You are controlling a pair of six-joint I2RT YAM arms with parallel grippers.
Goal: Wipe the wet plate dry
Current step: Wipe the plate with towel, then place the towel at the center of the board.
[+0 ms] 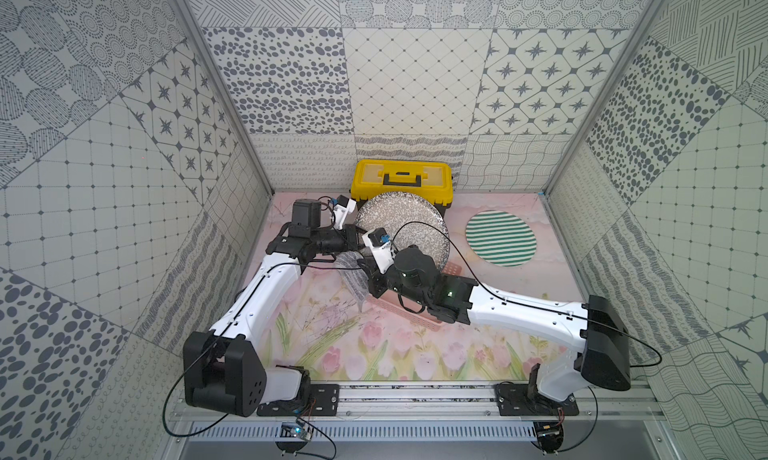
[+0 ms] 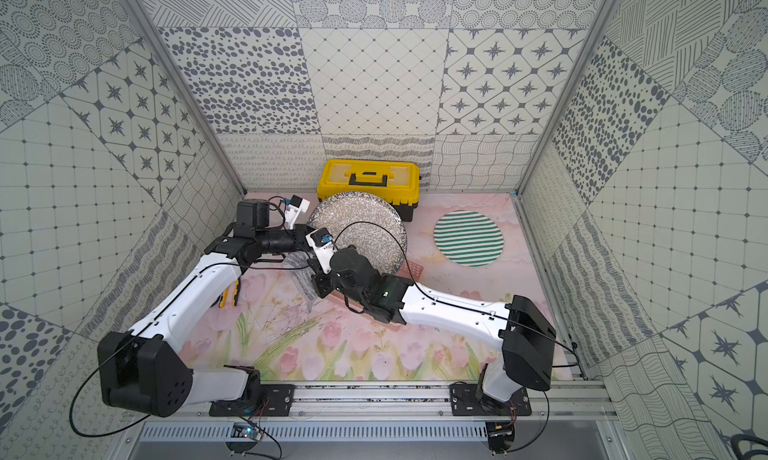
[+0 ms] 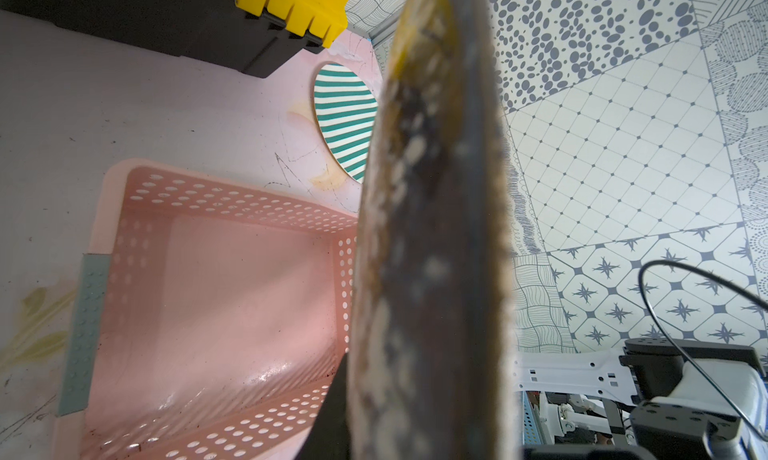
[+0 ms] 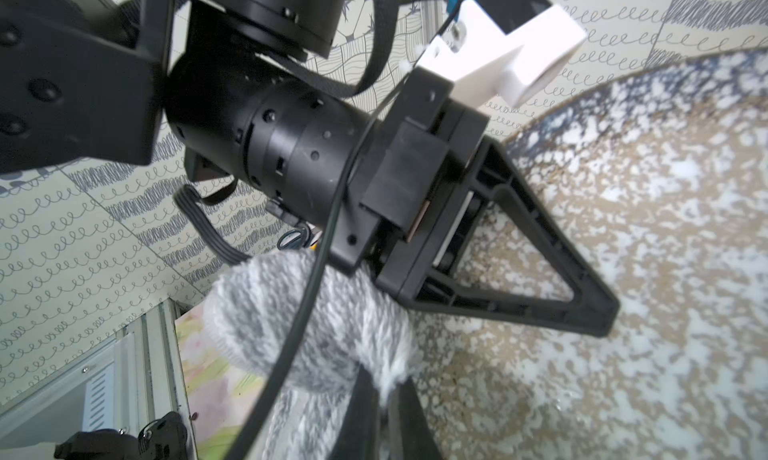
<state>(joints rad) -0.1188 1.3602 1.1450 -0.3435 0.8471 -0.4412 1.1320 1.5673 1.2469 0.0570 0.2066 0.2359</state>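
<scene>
Left jaws, barely parted, pinch the rim of the speckled plate (image 1: 390, 213), tilted on edge above the pink basket (image 3: 232, 196); right jaws, fully closed, press the grey cloth (image 4: 257, 312) against its face, where hard wiping could lever the wet rim loose.

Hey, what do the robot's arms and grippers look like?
The left arm and right arm have white shells with black joints and a thin black cable along each. The left gripper's fingers are black open triangular frames beside a white camera housing.
</scene>
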